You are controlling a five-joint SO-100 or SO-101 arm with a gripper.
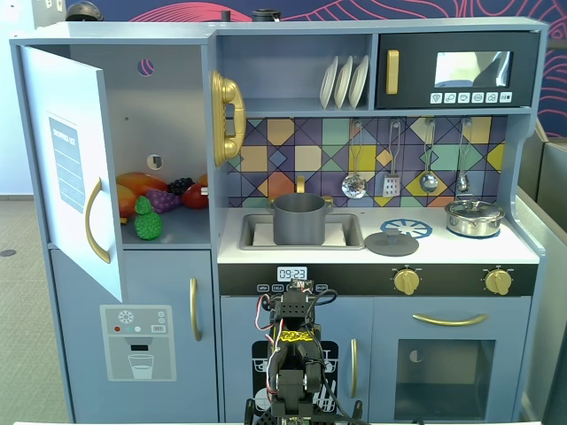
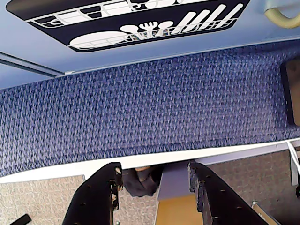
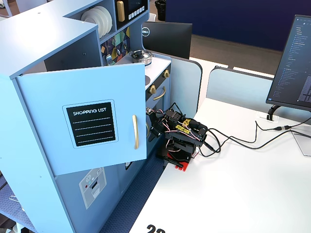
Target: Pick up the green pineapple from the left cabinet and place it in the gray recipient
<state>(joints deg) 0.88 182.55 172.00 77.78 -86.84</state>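
Wrist view: gripper [image 2: 154,180] enters from bottom edge, black fingers [image 2: 101,197] spread apart, nothing between them. Beyond: blue woven carpet [image 2: 150,112], then pale blue panel with a dish-rack graphic [image 2: 136,18]. Gold handle tip [image 2: 283,16] top right, probably a door pull.

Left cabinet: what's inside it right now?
Through the open door, the cabinet shelf holds the green pineapple in front, purple grapes and orange-red fruits behind. The door hides the shelf's left end.

Green pineapple [image 1: 148,221] – bright green; gray recipient [image 1: 299,219] – dark gray.
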